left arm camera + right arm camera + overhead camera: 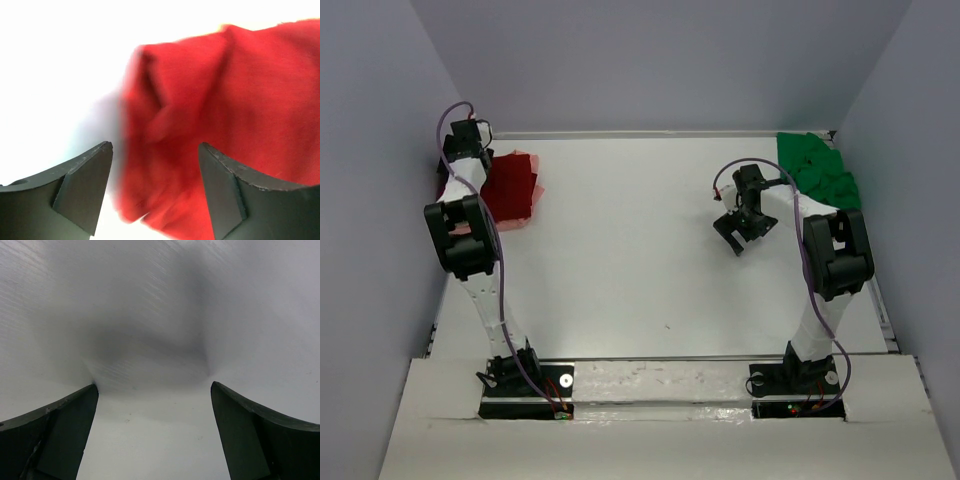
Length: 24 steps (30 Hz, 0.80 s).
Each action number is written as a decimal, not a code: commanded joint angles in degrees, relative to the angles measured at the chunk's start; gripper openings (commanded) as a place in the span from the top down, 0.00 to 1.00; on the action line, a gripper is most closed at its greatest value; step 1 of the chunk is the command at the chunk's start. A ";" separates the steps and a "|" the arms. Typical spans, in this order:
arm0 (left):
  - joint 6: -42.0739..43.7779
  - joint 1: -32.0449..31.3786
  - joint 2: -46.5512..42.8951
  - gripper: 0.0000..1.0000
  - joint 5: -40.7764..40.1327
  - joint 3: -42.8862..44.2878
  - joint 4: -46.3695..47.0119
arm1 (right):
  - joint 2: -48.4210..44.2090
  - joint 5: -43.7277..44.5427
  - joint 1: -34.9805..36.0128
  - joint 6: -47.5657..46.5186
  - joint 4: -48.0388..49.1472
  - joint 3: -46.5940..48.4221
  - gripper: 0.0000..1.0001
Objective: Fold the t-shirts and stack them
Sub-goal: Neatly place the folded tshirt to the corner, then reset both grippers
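The left gripper (pixel 155 146) stands with its jaws well apart just above the dark red t-shirt (pixel 510 188), pinching nothing. The cloth lies folded at the far left of the table (pixel 640 280), close to the side wall. Along its near side shows a pale edge of what is likely the salmon t-shirt (pixel 520 222) underneath (too little shows to be sure). The right gripper (pixel 154 386) is wide open over bare table, holding nothing. The green t-shirt (pixel 817 168) sits bunched and unfolded in the far right corner.

Judged from this, 1 shirt is left to fold, and 3 things could spoil the job. A fingertip lifting away could snag the red fold and drag it open. The green heap lies against the side wall, so a grab there may catch several layers, or only 1 hem, and the shirt would not spread flat. Carried across, a trailing sleeve could sweep the stack askew.
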 commanded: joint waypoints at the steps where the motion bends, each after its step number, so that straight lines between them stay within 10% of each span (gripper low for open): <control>1: 3.61 0.03 -11.80 0.18 -6.72 3.01 2.22 | -0.35 1.05 0.19 -1.09 -0.10 -0.52 0.00; 10: 1.35 -0.15 -17.17 0.13 -0.51 17.42 -14.28 | -3.43 -0.71 0.19 -1.53 0.61 -0.96 0.00; 16: -10.08 0.47 -19.72 0.27 21.20 4.73 -17.83 | -2.82 1.30 0.19 -1.09 0.61 -0.96 0.04; 18: -12.72 0.47 -18.67 0.38 23.94 2.06 -15.63 | -2.47 2.01 0.19 -1.18 0.43 -0.87 0.17; 21: -15.35 0.47 -15.16 1.00 24.12 0.55 -14.22 | -2.20 2.63 0.19 -1.27 0.34 -1.31 0.74; 24: -15.63 0.55 -12.78 1.00 23.42 0.12 -11.59 | -1.41 3.24 0.19 -1.09 0.17 -1.66 0.90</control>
